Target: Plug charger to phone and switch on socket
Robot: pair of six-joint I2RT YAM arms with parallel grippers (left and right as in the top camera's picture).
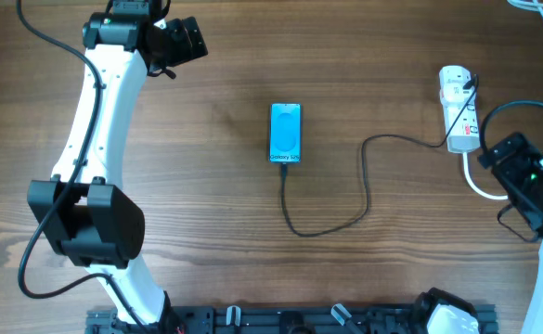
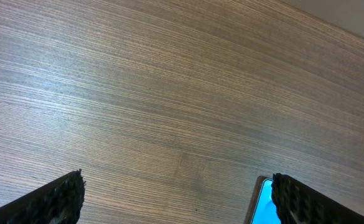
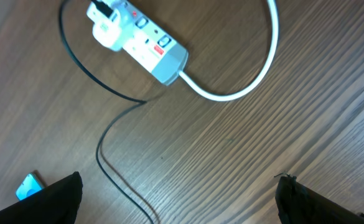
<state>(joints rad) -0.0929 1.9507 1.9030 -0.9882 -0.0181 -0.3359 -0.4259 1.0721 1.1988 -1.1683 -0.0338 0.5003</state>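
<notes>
The phone (image 1: 286, 134) lies flat mid-table with its turquoise screen up; its corner shows in the left wrist view (image 2: 264, 204) and the right wrist view (image 3: 28, 185). The thin black charger cable (image 1: 364, 186) runs from the phone's near end, loops right, and reaches the white plug on the socket (image 1: 458, 109). The socket also shows in the right wrist view (image 3: 141, 40), with the cable (image 3: 104, 158) below it. My left gripper (image 2: 177, 198) is open, empty, above bare wood left of the phone. My right gripper (image 3: 178, 199) is open, empty, near the socket.
A thick white lead (image 3: 256, 68) curves from the socket's end; it also shows in the overhead view (image 1: 473, 182). A black rail (image 1: 290, 320) runs along the table's near edge. The left arm (image 1: 95, 139) spans the table's left side.
</notes>
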